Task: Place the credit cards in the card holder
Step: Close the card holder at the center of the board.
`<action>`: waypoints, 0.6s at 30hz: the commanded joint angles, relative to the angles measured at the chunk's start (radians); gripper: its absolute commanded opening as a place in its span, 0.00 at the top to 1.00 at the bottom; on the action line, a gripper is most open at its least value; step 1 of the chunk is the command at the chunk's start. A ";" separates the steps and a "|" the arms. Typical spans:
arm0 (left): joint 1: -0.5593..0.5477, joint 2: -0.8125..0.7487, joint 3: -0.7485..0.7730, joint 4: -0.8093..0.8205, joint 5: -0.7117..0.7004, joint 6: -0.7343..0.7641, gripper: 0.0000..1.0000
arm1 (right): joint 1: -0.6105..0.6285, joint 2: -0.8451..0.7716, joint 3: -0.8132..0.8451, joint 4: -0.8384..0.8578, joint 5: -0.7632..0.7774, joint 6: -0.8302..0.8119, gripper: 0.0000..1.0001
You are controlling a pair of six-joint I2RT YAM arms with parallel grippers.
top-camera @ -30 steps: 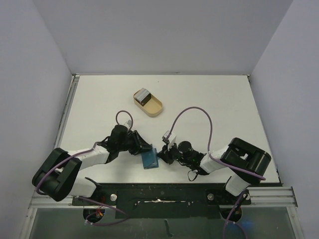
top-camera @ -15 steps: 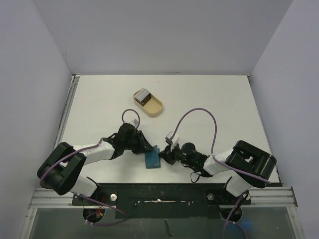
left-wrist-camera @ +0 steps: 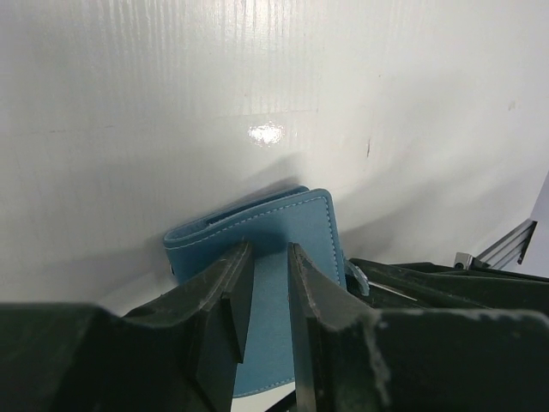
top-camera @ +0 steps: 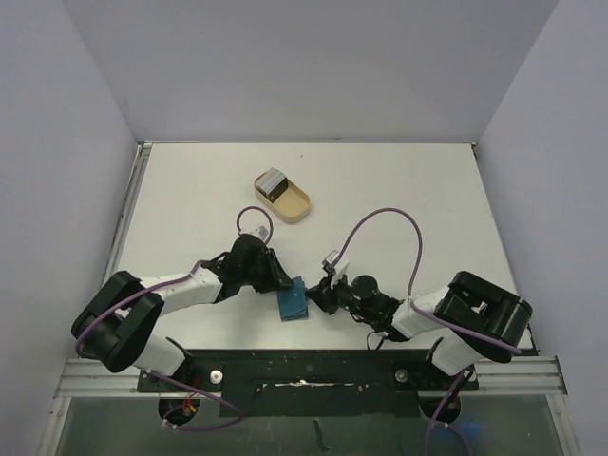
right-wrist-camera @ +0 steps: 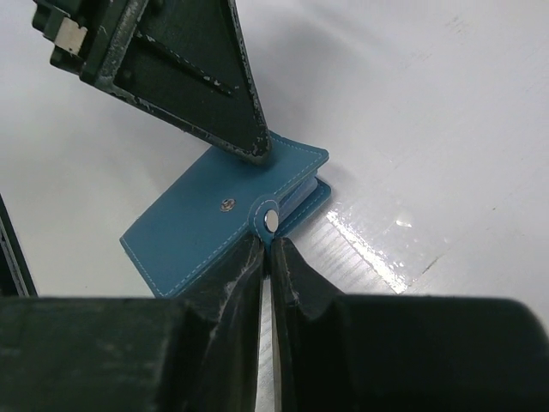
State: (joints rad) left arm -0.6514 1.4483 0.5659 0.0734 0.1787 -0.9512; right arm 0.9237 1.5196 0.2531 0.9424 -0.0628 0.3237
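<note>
The teal card holder (top-camera: 294, 302) lies folded near the table's front edge, between my two grippers. My right gripper (right-wrist-camera: 270, 245) is shut on its snap tab (right-wrist-camera: 271, 219), which has come off the stud on the cover (right-wrist-camera: 197, 232). My left gripper (left-wrist-camera: 266, 257) is over the holder's cover (left-wrist-camera: 296, 219) from the other side, jaws a narrow gap apart with nothing between them. One of its fingertips (right-wrist-camera: 256, 148) touches the holder's far corner. The credit cards (top-camera: 273, 180) sit stacked in the tan tray's far end.
The tan oblong tray (top-camera: 296, 203) lies at mid-table, beyond both arms. A metal rail (top-camera: 304, 366) runs along the table's near edge, close in front of the holder. Purple cables loop above both wrists.
My left gripper has come down a little over the holder and its jaws have narrowed. My right gripper and the holder have shifted slightly right.
</note>
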 commanded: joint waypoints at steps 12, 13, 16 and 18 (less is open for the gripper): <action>-0.022 0.024 0.033 -0.084 -0.088 0.024 0.76 | 0.006 -0.133 0.000 -0.052 -0.041 -0.003 0.71; -0.022 0.013 0.037 -0.085 -0.083 0.020 0.76 | 0.006 -0.150 0.000 -0.069 -0.039 0.008 0.69; -0.021 -0.033 0.043 -0.087 -0.065 0.002 0.74 | 0.007 -0.208 0.016 -0.168 -0.006 0.065 0.63; -0.022 -0.071 0.043 -0.084 -0.052 -0.004 0.73 | 0.007 -0.246 0.050 -0.266 0.024 0.106 0.61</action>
State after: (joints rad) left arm -0.6727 1.4448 0.5903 0.0391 0.1524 -0.9531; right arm 0.9245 1.3510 0.2394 0.7956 -0.0853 0.3542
